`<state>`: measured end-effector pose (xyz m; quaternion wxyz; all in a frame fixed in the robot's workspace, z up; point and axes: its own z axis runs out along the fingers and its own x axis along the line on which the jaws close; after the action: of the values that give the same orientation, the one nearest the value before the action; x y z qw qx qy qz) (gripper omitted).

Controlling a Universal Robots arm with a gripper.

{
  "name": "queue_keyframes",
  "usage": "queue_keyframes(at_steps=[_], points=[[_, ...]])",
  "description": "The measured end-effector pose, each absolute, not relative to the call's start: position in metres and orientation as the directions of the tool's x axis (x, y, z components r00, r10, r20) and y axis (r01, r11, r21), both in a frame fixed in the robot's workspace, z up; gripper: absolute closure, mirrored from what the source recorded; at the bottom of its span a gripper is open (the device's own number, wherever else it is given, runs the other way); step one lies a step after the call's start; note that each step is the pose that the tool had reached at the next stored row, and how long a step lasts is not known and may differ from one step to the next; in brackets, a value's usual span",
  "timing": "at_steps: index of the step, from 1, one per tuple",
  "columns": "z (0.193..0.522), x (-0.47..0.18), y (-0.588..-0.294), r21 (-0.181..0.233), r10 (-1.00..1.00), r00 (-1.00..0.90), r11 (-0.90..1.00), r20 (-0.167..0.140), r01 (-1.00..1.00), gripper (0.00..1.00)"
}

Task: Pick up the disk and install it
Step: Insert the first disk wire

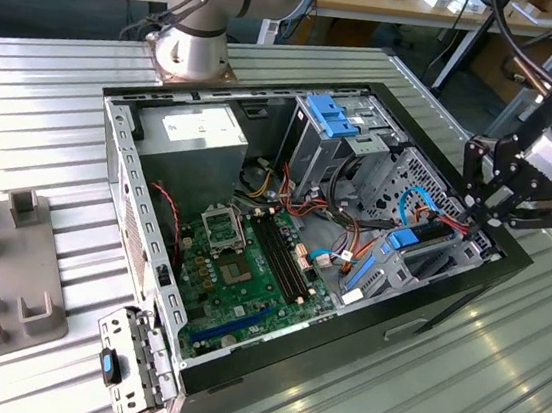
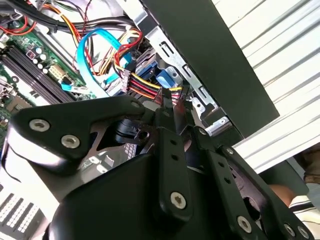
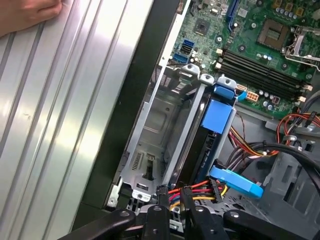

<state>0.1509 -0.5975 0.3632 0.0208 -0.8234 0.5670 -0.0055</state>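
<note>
One dark grey disk with bright blue rails (image 3: 216, 131) already sits in bay; black claw (image 3: 172, 196) closed, empty, beside it.

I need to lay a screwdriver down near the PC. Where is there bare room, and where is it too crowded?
Bare ribbed table lies along the case front wall, toward the exterior view's right. Another bare strip runs between the case and the grey fixture. Crowded: the drive bay corner, where the gripper hangs over the disk and cables.

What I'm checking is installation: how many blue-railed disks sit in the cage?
1: the disk in the slot nearest the motherboard. Others may be hidden.
</note>
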Motion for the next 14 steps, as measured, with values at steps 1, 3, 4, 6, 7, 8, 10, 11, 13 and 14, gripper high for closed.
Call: queue_keyframes(at_steps=[1, 3, 4, 6, 7, 8, 10, 11, 13, 14], points=[[0.3631, 0.1509, -0.5974, -0.041, -0.934, 0.358, -0.357, -0.015, -0.933, 0.76], [0.3631, 0.1509, -0.5975, -0.041, -0.934, 0.358, -0.357, -0.015, -0.933, 0.76], [0.3632, 0.1509, -0.5975, -0.041, -0.934, 0.358, -0.357, -0.015, -0.933, 0.76], [0.3629, 0.1509, -0.5975, -0.041, -0.913, 0.407, -0.406, -0.014, -0.913, 0.76], [0.3627, 0.1509, -0.5976, -0.041, -0.908, 0.419, -0.418, -0.014, -0.908, 0.76], [0.3622, 0.1509, -0.5977, -0.041, -0.897, 0.441, -0.440, -0.014, -0.897, 0.76], [0.3600, 0.1510, -0.5992, -0.040, -0.872, 0.490, -0.489, -0.014, -0.871, 0.76], [0.3598, 0.1511, -0.6019, -0.040, -0.868, 0.496, -0.495, -0.012, -0.868, 0.76], [0.3595, 0.1510, -0.6061, -0.038, -0.867, 0.498, -0.498, -0.010, -0.867, 0.76], [0.3584, 0.1511, -0.6064, -0.038, -0.865, 0.501, -0.500, -0.010, -0.865, 0.76]])
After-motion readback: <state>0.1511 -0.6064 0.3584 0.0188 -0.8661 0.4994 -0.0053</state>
